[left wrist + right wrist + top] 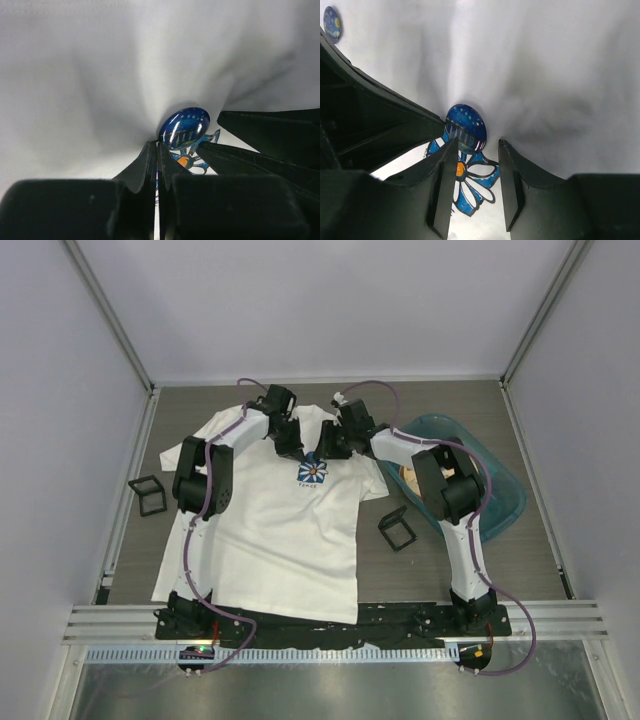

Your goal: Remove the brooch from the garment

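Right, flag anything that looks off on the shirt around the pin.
The shirt is not lying flat: creases fan out from the brooch, where the shut left hand pinches the cloth beside it. A second small blue disc shows at the top-left edge of the right wrist view; I cannot tell what it is.

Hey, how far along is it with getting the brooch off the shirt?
Done: both claws are at the chest of the T-shirt. In hand: the left claw is pinched shut on its cloth beside the brooch; the right claw stands open right by the brooch, over the flower print. Left: the brooch is still pinned on, so gripping it and pulling it free remain.
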Tool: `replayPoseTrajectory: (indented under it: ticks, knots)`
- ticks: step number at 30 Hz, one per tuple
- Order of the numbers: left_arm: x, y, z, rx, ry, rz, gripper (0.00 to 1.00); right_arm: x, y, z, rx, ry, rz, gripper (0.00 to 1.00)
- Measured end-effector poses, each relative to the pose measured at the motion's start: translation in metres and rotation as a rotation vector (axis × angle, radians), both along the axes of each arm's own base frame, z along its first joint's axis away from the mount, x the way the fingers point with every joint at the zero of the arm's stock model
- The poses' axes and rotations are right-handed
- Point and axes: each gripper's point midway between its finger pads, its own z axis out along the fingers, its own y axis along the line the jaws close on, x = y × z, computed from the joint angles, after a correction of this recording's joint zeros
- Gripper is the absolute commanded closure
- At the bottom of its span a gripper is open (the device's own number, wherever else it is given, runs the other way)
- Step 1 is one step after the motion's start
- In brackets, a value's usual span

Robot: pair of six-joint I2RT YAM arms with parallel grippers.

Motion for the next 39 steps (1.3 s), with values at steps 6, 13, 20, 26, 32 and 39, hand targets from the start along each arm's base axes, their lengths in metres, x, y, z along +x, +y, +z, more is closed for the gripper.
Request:
replayPoseTrajectory:
  ticks: [6, 13, 20, 26, 32, 39]
  knots:
    - [0.0, 0.0, 0.0, -0.001, -0.003, -0.003, 0.97, 0.0, 0.004, 0.0, 0.023, 0.003, 0.006, 0.57]
    - [0.0, 0.0, 0.0, 0.001, -0.005, -0.006, 0.96, 0.001, 0.01, 0.002, 0.049, 0.008, 0.026, 0.59]
    - [0.001, 0.002, 0.0, 0.013, -0.016, -0.021, 0.82, -0.002, 0.017, 0.007, 0.088, 0.015, 0.048, 0.65]
    - [0.002, 0.003, 0.008, 0.017, -0.037, -0.025, 0.57, -0.002, 0.022, 0.014, 0.132, 0.016, 0.061, 0.65]
    - [0.005, 0.01, 0.024, 0.03, -0.084, -0.02, 0.57, -0.001, 0.025, 0.018, 0.162, 0.011, 0.066, 0.66]
    - [0.007, 0.009, 0.031, -0.032, -0.069, -0.001, 0.53, -0.002, 0.026, 0.019, 0.176, 0.011, 0.078, 0.7]
